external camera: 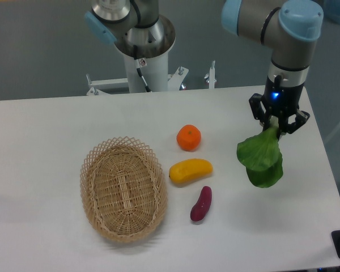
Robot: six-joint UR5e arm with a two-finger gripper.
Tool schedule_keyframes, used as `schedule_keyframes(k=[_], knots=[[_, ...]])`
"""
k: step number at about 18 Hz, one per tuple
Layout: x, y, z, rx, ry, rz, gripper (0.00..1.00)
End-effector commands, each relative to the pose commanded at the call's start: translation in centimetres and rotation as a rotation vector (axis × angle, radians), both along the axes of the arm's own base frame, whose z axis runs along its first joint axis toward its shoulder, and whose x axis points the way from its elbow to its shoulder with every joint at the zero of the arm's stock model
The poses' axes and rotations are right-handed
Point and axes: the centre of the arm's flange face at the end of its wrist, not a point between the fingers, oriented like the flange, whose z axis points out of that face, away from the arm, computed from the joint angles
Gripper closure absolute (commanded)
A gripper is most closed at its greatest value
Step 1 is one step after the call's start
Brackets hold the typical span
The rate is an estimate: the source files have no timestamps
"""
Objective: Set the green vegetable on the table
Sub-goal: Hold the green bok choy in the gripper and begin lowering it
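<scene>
The green vegetable (262,157) has broad dark green leaves that hang down over the right part of the white table (45,136). My gripper (278,128) is shut on its upper stem end, which is hidden between the fingers. I cannot tell whether the leaf tips touch the tabletop.
An orange fruit (188,137), a yellow fruit (190,170) and a small purple eggplant-like piece (202,204) lie in the table's middle, left of the vegetable. An oval wicker basket (123,188) stands at the left. The table's right edge is close by.
</scene>
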Motion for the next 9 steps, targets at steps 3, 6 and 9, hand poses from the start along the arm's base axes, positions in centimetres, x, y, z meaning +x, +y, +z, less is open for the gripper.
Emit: schedule_keyframes(k=[3, 6, 9], knots=[[-0.04, 0.03, -0.27, 0.007, 0.015, 0.0, 0.6], [-0.24, 0.07, -0.57, 0.006, 0.02, 0.002, 0.6], [-0.51, 0.28, -0.74, 0.007, 0.019, -0.002, 0.6]])
